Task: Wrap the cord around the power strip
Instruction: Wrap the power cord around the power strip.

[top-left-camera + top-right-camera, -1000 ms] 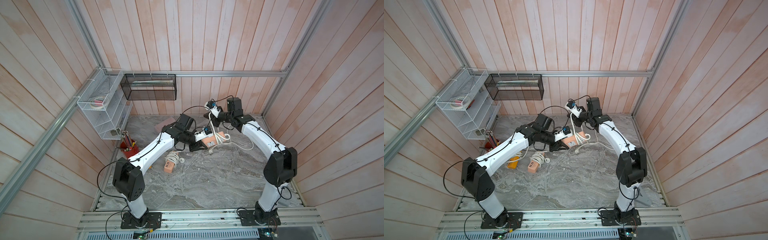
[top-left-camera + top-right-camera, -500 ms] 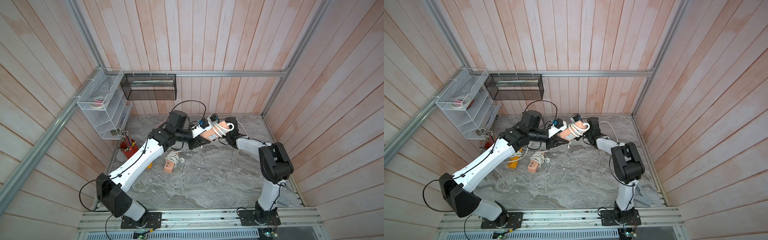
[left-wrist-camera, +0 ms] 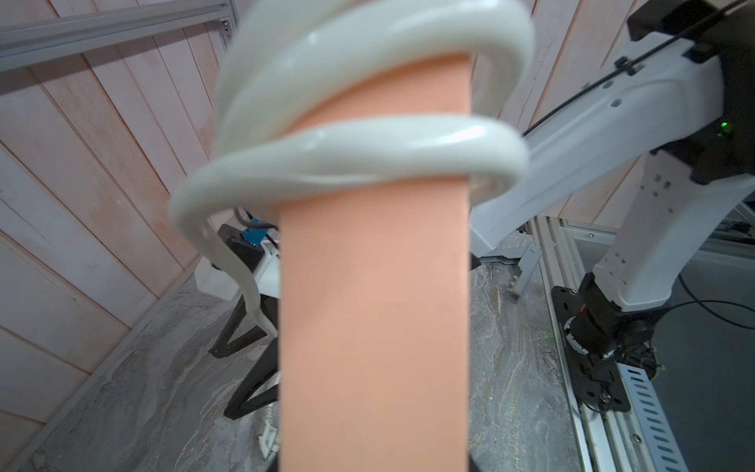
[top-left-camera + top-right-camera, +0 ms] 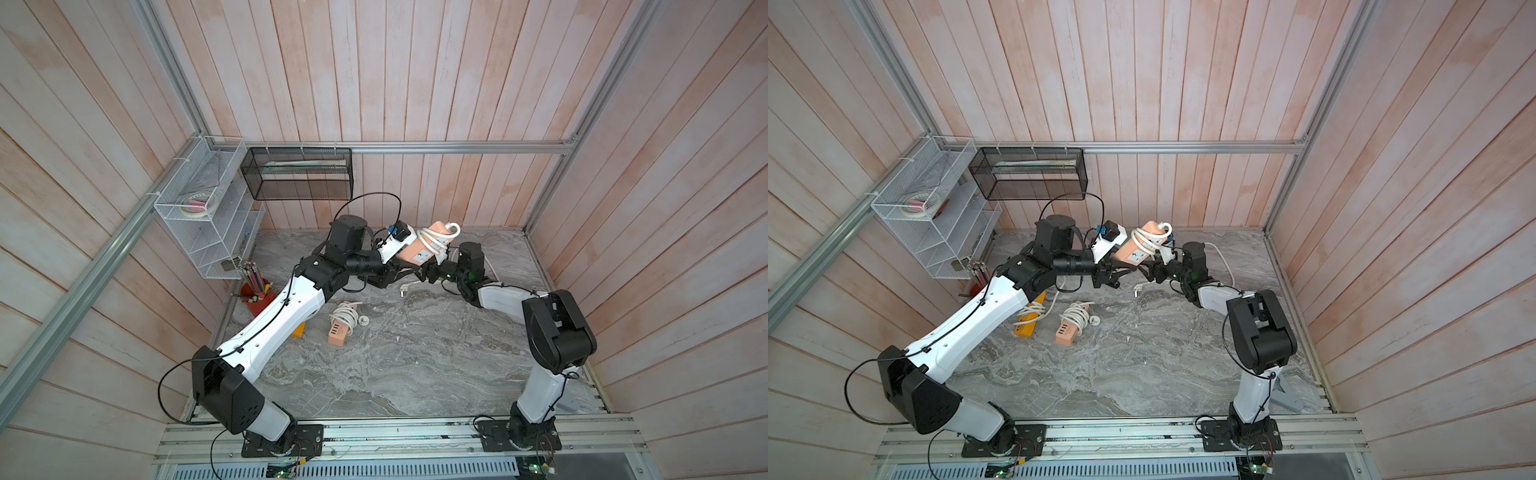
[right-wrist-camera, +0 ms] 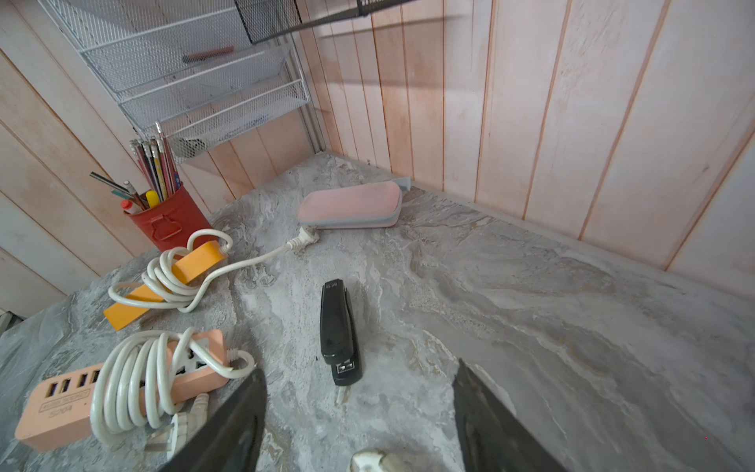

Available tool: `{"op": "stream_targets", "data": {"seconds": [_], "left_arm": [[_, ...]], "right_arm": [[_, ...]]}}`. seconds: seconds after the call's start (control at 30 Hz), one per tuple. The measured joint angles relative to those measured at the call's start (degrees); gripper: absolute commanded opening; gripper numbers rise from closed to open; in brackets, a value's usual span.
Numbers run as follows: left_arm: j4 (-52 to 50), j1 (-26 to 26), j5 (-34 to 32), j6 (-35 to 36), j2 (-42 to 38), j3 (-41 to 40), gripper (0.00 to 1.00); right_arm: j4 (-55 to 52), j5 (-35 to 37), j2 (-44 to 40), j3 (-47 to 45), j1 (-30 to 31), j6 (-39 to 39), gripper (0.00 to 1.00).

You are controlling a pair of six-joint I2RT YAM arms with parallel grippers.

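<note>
My left gripper [image 4: 404, 265] is shut on the lower end of the salmon power strip [image 4: 420, 250], holding it tilted in the air near the back wall. In the left wrist view the power strip [image 3: 374, 310] fills the middle, and its white cord [image 3: 359, 151] loops twice around its far end. Slack cord [image 4: 1222, 254] trails over the table behind my right arm. Its plug [image 4: 402, 289] lies on the table below the strip. My right gripper [image 4: 432, 271] is open just beneath the strip. In the right wrist view the right gripper [image 5: 359, 408] holds nothing.
On the table lie a black stapler [image 5: 339, 331], a pink pencil case [image 5: 351, 206], an orange strip with loose cord [image 5: 163, 278] and another salmon strip with wrapped cord [image 5: 122, 388]. A red pencil cup [image 5: 167, 220] and a white mesh shelf [image 4: 203, 224] stand at the left wall.
The right gripper came down and opened, letting go of the cord. The left arm lifted the strip almost straight up.
</note>
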Motion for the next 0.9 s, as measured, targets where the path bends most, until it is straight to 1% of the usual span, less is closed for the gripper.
{"op": "stream_targets", "data": {"seconds": [0.1,0.17,0.27,0.4,0.5,0.6,0.67,0.77,0.87,0.9], "left_arm": [[0.79,0.31,-0.70,-0.72,0.00,0.00,0.00],[0.90,0.39,-1.01,-1.09,0.00,0.02,0.00],[0.87,0.57,-1.68,-2.01,0.04,0.24,0.00],[0.92,1.07,-2.16,-2.99,0.68,1.70,0.00],[0.98,1.22,-2.12,-3.82,1.01,2.54,0.00],[1.03,1.20,-1.97,-4.48,1.38,3.43,0.00],[1.03,1.20,-1.95,-4.83,1.49,3.76,0.00],[1.07,1.27,-2.01,-5.49,1.53,3.85,0.00],[1.60,1.70,-2.27,-7.32,1.60,3.87,0.00],[2.03,2.10,-2.36,-8.46,1.62,3.85,0.00]], "right_arm": [[0.02,0.35,-3.65,-2.23,-0.68,0.55,0.76],[0.07,0.63,-6.12,-4.46,-0.96,1.31,0.81],[0.09,1.29,-8.92,-7.30,-0.98,2.19,0.84],[0.44,2.56,-11.78,-11.39,-0.96,2.97,0.85],[0.72,5.16,-12.13,-13.42,-0.92,2.80,0.84],[0.83,8.50,-11.41,-14.29,-0.87,2.36,0.81],[1.68,10.10,-9.81,-14.01,-0.87,1.95,0.75],[2.47,12.15,-5.38,-11.89,-0.61,1.14,0.60],[4.00,14.32,-0.90,-10.10,-0.02,0.57,0.37],[4.59,14.93,0.13,-9.99,0.26,0.70,0.28]]}}
